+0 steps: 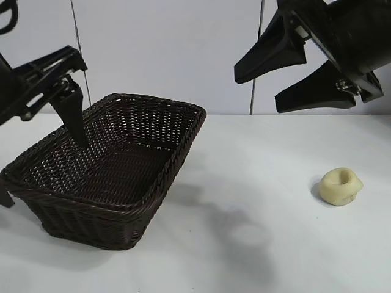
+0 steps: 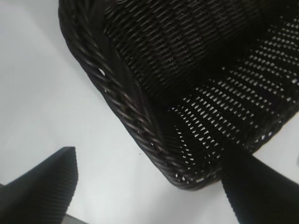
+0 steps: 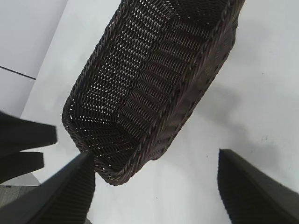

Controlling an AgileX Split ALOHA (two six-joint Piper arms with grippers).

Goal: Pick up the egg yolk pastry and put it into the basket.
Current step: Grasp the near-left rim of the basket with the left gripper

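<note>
The egg yolk pastry (image 1: 341, 186) sits alone on the white desk (image 1: 256, 244), well apart from the dark wicker basket (image 1: 183, 143) and out on the right arm's side. The right tool (image 1: 287, 76) hangs high above the desk between basket and pastry, its fingers spread wide apart and holding nothing. The left tool (image 1: 76, 119) straddles the basket's rim with its fingers apart, one finger (image 1: 74, 116) reaching down inside the basket and the other outside it.
</note>
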